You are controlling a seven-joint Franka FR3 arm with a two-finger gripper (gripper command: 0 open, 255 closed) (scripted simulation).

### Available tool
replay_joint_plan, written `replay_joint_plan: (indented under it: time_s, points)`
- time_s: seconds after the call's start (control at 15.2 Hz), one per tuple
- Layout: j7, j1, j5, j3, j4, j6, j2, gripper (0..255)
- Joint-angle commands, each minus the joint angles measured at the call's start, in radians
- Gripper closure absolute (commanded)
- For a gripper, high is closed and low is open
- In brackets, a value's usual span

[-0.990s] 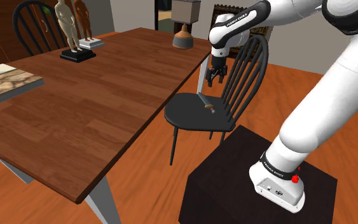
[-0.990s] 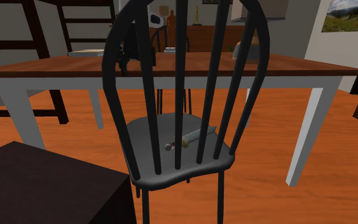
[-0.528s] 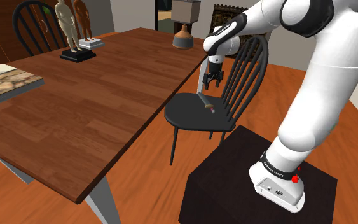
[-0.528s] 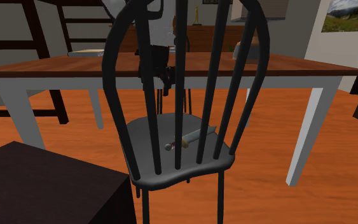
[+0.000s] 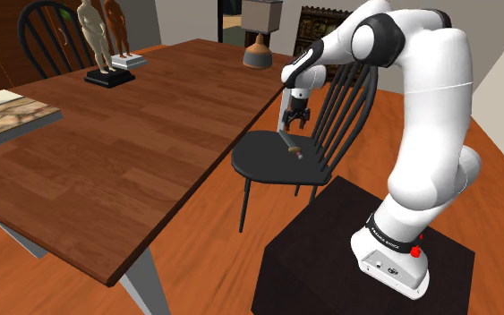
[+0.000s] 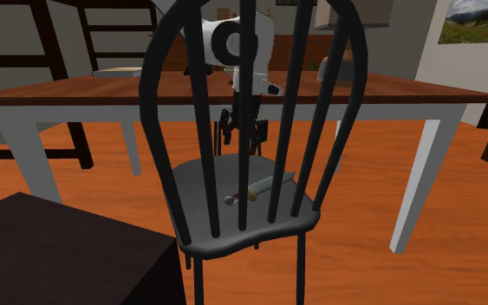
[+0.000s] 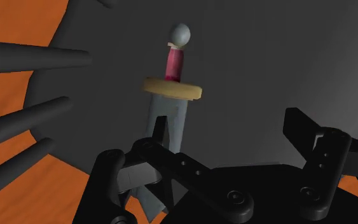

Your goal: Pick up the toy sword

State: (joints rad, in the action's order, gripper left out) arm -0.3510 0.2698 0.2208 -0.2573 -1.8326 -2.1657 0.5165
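Shoulder view has the black gripper (image 5: 294, 122) hanging over a dark chair (image 5: 260, 163) that stands close against the long edge of a brown table (image 5: 124, 134). The toy sword (image 5: 290, 145) lies flat on the chair's seat, at 6 o'clock from the gripper and close beneath it, with a gap between the two. Its grey blade points toward 11 o'clock and its pommel toward 5 o'clock, near the spindles of the chair's back. The white arm (image 5: 429, 107) arches up from the stand (image 5: 330, 233) at 5 o'clock and comes over to the chair.

Through the back spindles in the second exterior view, the gripper (image 6: 244, 130) hovers above the seat with nothing between its fingers. The toy sword (image 6: 263, 187) rests on the seat at 5 o'clock from it, its pommel toward 8 o'clock.

On the wrist view the two fingers (image 7: 308, 149) stand wide apart around the gripper (image 7: 228, 127) gap. The toy sword (image 7: 171, 95) has its blade passing beneath one finger, to that side of the gap and not in its middle. The yellow guard, red grip and round grey pommel reach out past the fingertips.

On the table in the shoulder view, a book (image 5: 8, 114) lies at 9 o'clock, two figurines (image 5: 95, 40) stand at 11 o'clock and a lamp (image 5: 260, 36) at 12 o'clock.
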Motion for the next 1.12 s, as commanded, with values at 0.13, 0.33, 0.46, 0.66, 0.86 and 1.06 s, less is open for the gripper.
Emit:
replay_joint_plan:
  time_s: [0.13, 0.33, 0.46, 0.66, 0.86, 1.06]
  points:
    - [-0.014, 0.059, 0.052, 0.015, 0.162, 0.015, 0.162, 0]
    - [-0.013, 0.104, 0.081, 0.027, 0.303, 0.040, 0.286, 0]
    - [-0.007, 0.134, 0.097, 0.035, 0.409, 0.064, 0.373, 0]
    - [-0.009, 0.139, 0.101, 0.039, 0.425, 0.053, 0.400, 0]
    - [-0.012, 0.143, 0.106, 0.044, 0.436, 0.034, 0.431, 0]
    - [-0.014, 0.146, 0.110, 0.049, 0.448, 0.019, 0.458, 0]
